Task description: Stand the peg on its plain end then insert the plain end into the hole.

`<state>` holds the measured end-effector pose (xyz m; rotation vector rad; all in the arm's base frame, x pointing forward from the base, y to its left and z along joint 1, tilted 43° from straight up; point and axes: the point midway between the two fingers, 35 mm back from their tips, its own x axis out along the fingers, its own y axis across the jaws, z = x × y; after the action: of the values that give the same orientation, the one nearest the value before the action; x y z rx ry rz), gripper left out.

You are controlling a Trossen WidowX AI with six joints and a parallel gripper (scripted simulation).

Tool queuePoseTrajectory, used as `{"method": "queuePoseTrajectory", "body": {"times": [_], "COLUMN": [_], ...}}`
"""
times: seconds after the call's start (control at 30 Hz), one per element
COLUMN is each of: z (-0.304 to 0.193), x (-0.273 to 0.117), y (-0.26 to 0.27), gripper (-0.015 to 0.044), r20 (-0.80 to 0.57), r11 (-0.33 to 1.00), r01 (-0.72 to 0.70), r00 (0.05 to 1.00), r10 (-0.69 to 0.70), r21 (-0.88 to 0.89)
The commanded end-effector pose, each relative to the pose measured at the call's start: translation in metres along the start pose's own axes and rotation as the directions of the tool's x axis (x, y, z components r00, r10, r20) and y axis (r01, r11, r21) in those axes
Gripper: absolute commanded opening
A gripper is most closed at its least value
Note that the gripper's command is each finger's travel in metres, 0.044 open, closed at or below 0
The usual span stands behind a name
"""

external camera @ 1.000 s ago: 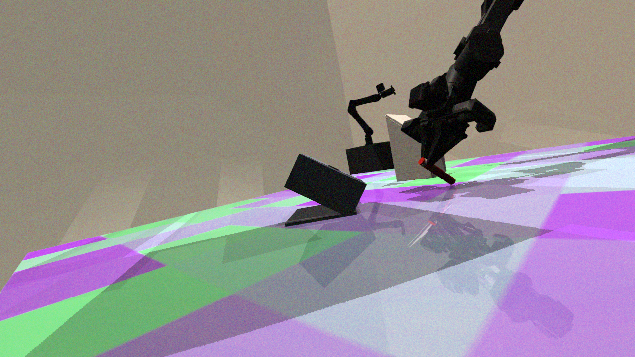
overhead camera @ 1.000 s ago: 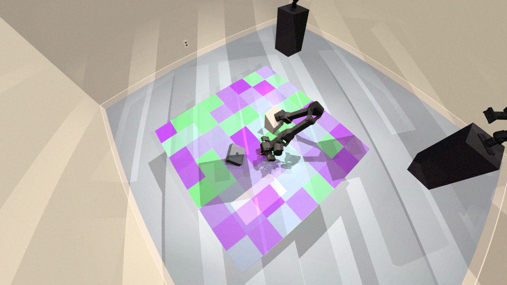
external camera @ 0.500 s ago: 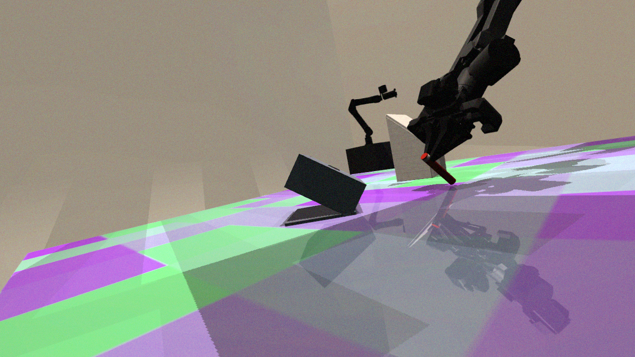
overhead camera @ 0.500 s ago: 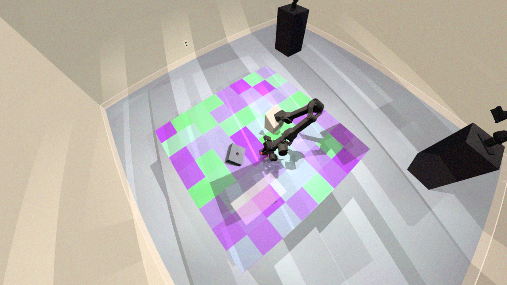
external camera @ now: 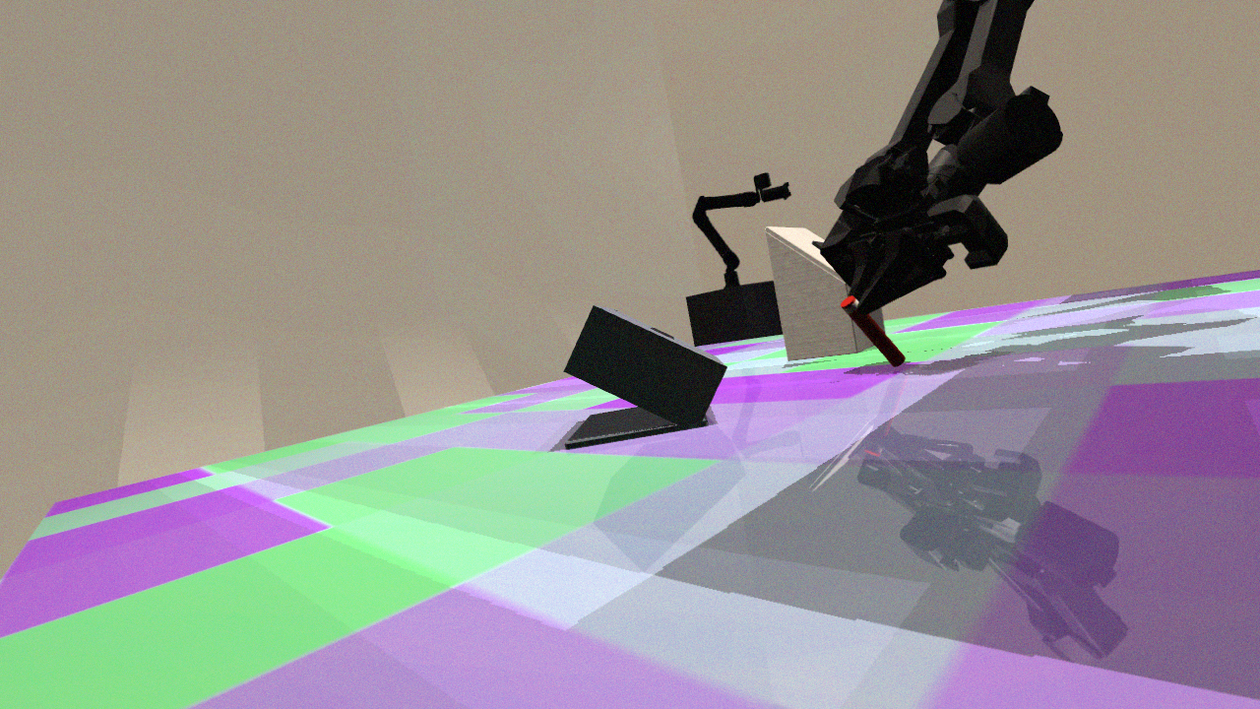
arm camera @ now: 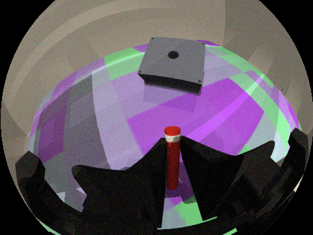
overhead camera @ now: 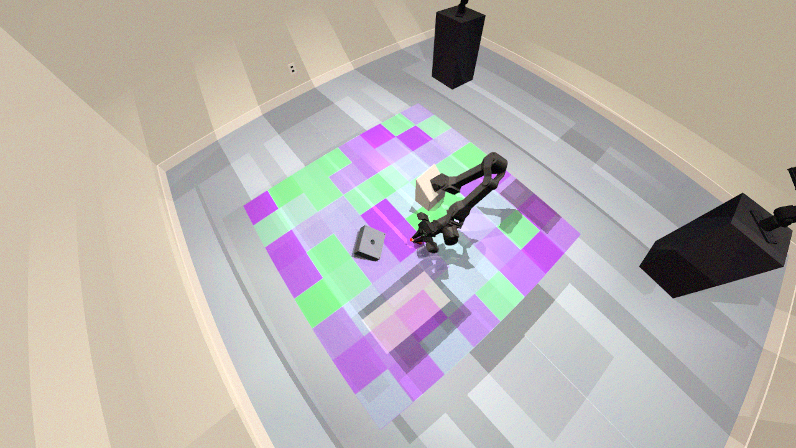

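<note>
The red peg (overhead camera: 412,239) (external camera: 877,337) (arm camera: 173,163) leans between upright and flat, its white-banded end up and toward the panel. Its plain end points down, close to the table; whether it touches is unclear. My gripper (external camera: 858,305) (arm camera: 172,141) is shut on the peg near the white band, and the plain end sticks out below the fingers. The grey sloped panel (overhead camera: 365,249) (external camera: 647,365) (arm camera: 189,68) stands apart from the peg, beyond the fingers in the wrist view. Its dark round hole (overhead camera: 372,241) (arm camera: 173,55) is in the face and empty.
A pale wedge-shaped block (overhead camera: 428,195) (external camera: 812,303) stands behind the gripper in the exterior view, near the arm. The table (overhead camera: 339,267) (external camera: 369,502) has a patchwork of purple, green and pale squares. Black pedestals (overhead camera: 457,53) (external camera: 735,314) stand farther off.
</note>
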<state>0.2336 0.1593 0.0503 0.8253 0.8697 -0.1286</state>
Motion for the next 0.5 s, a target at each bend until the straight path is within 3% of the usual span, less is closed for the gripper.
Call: {"method": "queuePoseTrajectory", "body": {"times": [0.0,0.47], "z": [-0.0017,-0.0071], "x": [-0.0027,-0.0105], "y": [-0.0022,-0.0025], "gripper": [0.0049,0.0049], "r20": [0.045,0.165], "r11": [1.000,1.000], "r01": [0.003,0.003], "r00": [0.999,0.986], "r10": [-0.003,-0.004], "r21": [0.004,0.005]}}
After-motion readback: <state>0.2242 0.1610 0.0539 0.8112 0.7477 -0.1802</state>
